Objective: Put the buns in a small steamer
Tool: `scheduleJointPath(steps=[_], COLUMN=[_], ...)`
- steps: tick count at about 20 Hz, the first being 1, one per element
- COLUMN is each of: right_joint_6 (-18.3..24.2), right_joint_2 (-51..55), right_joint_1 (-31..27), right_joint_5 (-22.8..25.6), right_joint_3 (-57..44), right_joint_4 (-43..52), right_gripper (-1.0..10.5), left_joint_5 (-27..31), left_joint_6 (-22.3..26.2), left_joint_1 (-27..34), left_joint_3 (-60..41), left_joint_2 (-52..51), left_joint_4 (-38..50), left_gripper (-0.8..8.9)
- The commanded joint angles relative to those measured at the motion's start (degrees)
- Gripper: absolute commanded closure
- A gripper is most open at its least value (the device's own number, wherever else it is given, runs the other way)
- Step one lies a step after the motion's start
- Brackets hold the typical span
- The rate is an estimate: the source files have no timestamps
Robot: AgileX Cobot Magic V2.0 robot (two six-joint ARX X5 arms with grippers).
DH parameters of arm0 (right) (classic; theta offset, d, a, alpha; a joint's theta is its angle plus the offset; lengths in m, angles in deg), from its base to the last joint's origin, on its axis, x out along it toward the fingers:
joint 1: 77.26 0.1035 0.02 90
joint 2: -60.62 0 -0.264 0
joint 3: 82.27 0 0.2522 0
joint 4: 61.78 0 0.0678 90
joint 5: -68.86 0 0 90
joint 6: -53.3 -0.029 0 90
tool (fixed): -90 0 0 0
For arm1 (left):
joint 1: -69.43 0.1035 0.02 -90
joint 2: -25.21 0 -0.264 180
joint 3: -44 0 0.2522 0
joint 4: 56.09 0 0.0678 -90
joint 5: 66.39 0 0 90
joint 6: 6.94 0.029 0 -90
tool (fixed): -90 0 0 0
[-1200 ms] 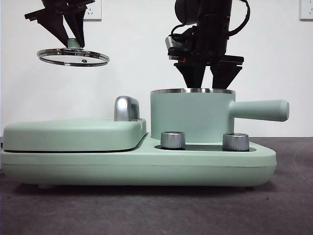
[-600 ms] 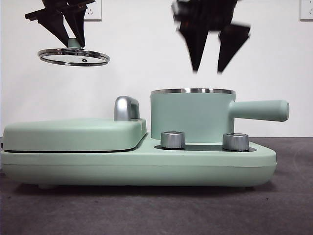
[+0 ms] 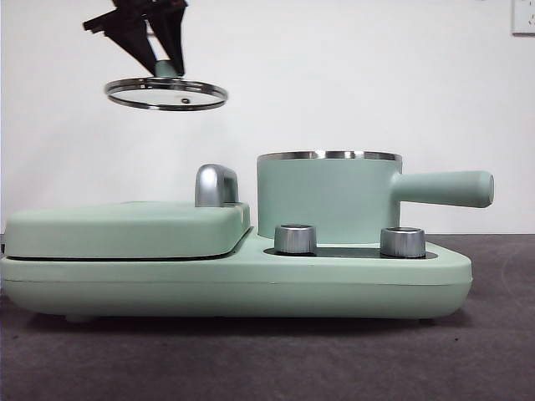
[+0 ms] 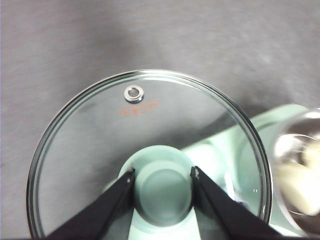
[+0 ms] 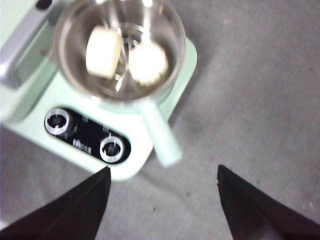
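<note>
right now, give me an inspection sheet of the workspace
surface: dark grey table, mint cooker base standing on it
job's things: both buns lie inside the steamer; steamer is uncovered
lid: glass lid held in the air by its green knob, above the griddle lid, to one side of the steamer
clutter: nothing seen
end effectors: left end effector shut on the lid's knob; right end effector open, empty, high above the steamer, out of the front view
cables: nothing seen
surroundings: white wall with a socket at the top corner; two steel dials on the base front
</note>
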Motion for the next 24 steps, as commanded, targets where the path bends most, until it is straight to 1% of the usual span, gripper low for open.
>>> scheduleJointPath(steps=[1,3,7,9,11,13,15,19,21,24], right_joint_6=[-0.4,-1.2,-3.0,-2.9,-2.8,-2.9,-3.0,-3.0,-3.0,-3.0], right_joint_2=[8.4,16.7,31.4,37.8,43.9,48.8,52.1,55.2,55.5,55.5], right_joint_1=[0.9,0.9,0.9,0.9,0.9,0.9,0.9,0.9,0.9,0.9], right_joint_5=[-0.8,-3.0,-6.1,-6.7,-8.6,-9.5,-9.7,-9.9,-12.0,-13.7], right_joint_3=[-7.1,-14.3,-26.7,-31.5,-35.3,-37.8,-38.8,-38.8,-38.8,-38.8], right_joint_4=[-0.6,4.0,9.0,10.7,13.0,15.1,15.6,15.6,15.6,15.6], right_gripper=[6.1,6.1,6.1,6.1,6.1,6.1,6.1,6.1,6.1,6.1], left_joint_5=[-0.2,-0.2,-0.2,-0.2,-0.2,-0.2,-0.2,-0.2,-0.2,-0.2], left_joint_6=[-0.5,-0.5,-0.5,-0.5,-0.5,-0.5,-0.6,-0.8,-0.7,-0.7], left_joint_1=[-2.7,-5.1,-9.9,-12.1,-14.3,-16.3,-18.2,-21.7,-23.0,-24.1], left_joint_3=[2.2,2.2,2.2,2.2,2.1,1.6,1.4,1.3,1.3,1.3], left_joint_2=[-0.5,-0.5,-0.5,-0.5,-0.5,-0.5,-0.5,-0.3,0.0,1.3], left_joint_4=[0.8,0.8,0.7,0.7,0.6,0.6,0.6,1.4,1.9,2.0], left_gripper=[6.94,6.94,6.94,6.94,6.94,6.94,6.94,6.94,6.94,6.95])
